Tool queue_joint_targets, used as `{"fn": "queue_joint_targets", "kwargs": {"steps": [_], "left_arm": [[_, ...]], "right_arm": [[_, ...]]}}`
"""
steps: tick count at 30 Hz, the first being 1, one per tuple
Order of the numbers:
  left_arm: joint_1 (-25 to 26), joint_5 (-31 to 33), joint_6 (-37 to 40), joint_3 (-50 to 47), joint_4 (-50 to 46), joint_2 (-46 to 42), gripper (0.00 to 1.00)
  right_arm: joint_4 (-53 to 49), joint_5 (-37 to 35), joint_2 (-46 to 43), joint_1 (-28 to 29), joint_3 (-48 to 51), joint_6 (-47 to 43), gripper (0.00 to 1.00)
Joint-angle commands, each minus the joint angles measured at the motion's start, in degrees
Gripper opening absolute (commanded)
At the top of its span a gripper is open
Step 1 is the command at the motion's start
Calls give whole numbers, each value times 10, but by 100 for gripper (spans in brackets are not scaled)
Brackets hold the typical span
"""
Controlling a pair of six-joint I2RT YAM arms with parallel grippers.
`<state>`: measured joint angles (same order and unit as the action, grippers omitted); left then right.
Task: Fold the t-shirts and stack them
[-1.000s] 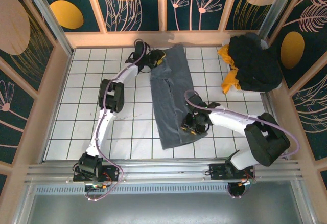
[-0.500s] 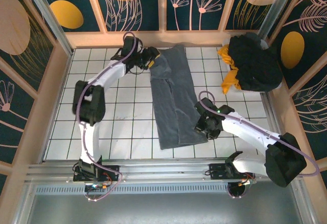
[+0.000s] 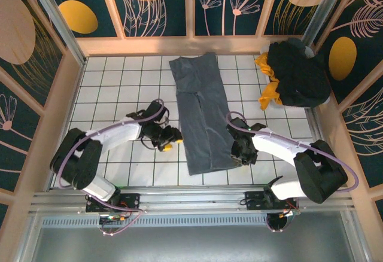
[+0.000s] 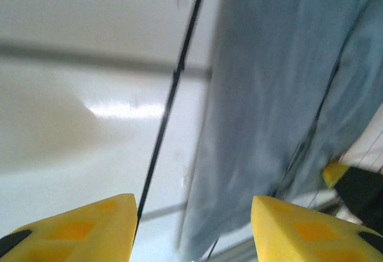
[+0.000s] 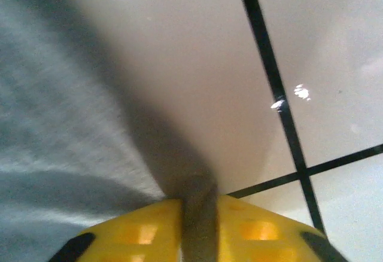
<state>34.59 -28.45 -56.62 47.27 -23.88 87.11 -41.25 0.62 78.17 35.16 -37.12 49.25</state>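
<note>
Right claw: pressed together on a thin fold of the grey-blue t-shirt. In my wrist view the cloth edge runs straight down between my two yellow fingers. The grip sits on the shirt's right edge, close to its near end.

Left claw: spread, nothing between the fingers. It is low over the white tiles just beside the shirt's left edge, apart from the cloth.

Grey-blue t-shirt: lies flat as a long narrow strip down the middle of the surface, from the far wall towards my bases, with a lengthwise crease.

Black t-shirt: bunched in a heap at the far right corner, well apart from both claws. Yellow-orange t-shirt: crumpled, showing at the heap's left side, partly under the black one.
</note>
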Motion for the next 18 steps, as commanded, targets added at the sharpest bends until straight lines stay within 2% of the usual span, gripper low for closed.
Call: {"fn": "queue_joint_targets", "kwargs": {"steps": [1,3,8,18], "left_arm": [[38,-28,-35,-44,-19,-45,55],[63,-33,-61,-73,-8,-61,56],[97,-32,-120,-121,39,-76,57],[126,-27,-145,-121,86,-33,50]], "right_arm": [[38,37,16,29,12,-10,6],[31,55,11,52,8,0,0],[10,74,-3,104,4,25,0],[-13,83,-27,113,4,28,0]]}}
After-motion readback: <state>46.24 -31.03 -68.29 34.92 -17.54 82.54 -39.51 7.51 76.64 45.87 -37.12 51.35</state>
